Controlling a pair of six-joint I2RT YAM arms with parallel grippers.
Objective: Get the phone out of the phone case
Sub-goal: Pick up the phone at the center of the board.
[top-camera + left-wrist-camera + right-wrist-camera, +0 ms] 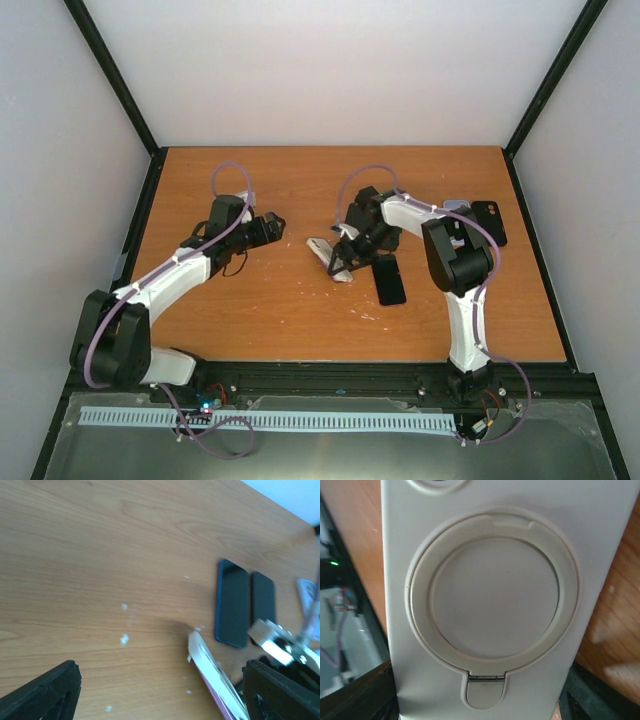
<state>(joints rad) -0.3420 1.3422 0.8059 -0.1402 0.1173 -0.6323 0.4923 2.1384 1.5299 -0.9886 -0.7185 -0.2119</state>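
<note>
Phone case point(485, 605) sits between the right fingers point(600, 695), tilted up off the worktop point(250, 320).
Right fingers flank its long sides; can't tell if they're actually pinching it. Left fingers point(45, 695) are spread wide with nothing between them, and the case edge is off to their right. Dark phone point(390, 280) lies flat just past the right fingers.

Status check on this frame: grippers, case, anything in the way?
Left gripper open, empty. Right gripper straddles white phone case, grip unconfirmed. Dark phone flat on table right beside it.
</note>
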